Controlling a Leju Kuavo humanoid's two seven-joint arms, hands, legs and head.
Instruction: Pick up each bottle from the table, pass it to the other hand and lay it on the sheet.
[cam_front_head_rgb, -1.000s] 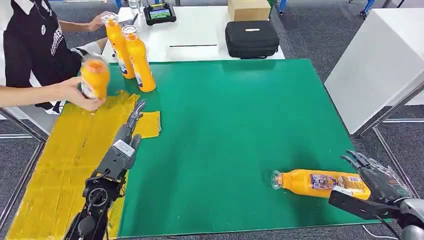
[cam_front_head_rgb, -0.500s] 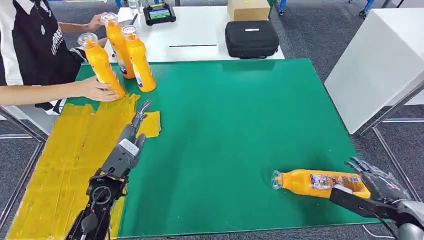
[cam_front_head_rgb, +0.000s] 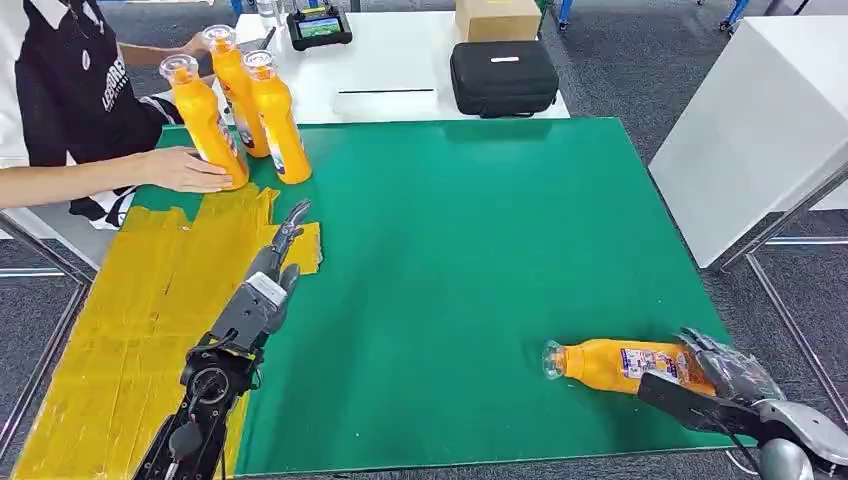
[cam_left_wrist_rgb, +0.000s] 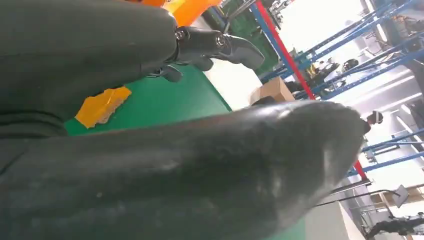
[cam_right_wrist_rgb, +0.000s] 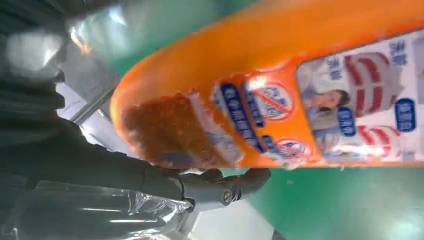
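An orange bottle (cam_front_head_rgb: 615, 364) (cam_right_wrist_rgb: 300, 100) lies on its side on the green mat (cam_front_head_rgb: 450, 250) at the near right, cap pointing left. My right hand (cam_front_head_rgb: 724, 366) reaches around its base end, with the fingers (cam_right_wrist_rgb: 225, 187) spread along the far side and not closed on it. My left hand (cam_front_head_rgb: 274, 268) hovers open with straight fingers (cam_left_wrist_rgb: 220, 45) over the inner edge of the yellow sheet (cam_front_head_rgb: 130, 320). Three more orange bottles (cam_front_head_rgb: 240, 110) stand upright at the mat's far left corner. A person's hand (cam_front_head_rgb: 185, 168) rests on the nearest of them.
The person stands at the far left beside the sheet. Behind the mat, a white table carries a black case (cam_front_head_rgb: 503, 75), a cardboard box (cam_front_head_rgb: 497, 18) and a small screen device (cam_front_head_rgb: 318, 25). Another white table (cam_front_head_rgb: 760, 110) stands at the right.
The person has stood a bottle upright beside the other two. My right hand has moved in around the lying bottle's base. My left hand has drifted slightly forward and right.
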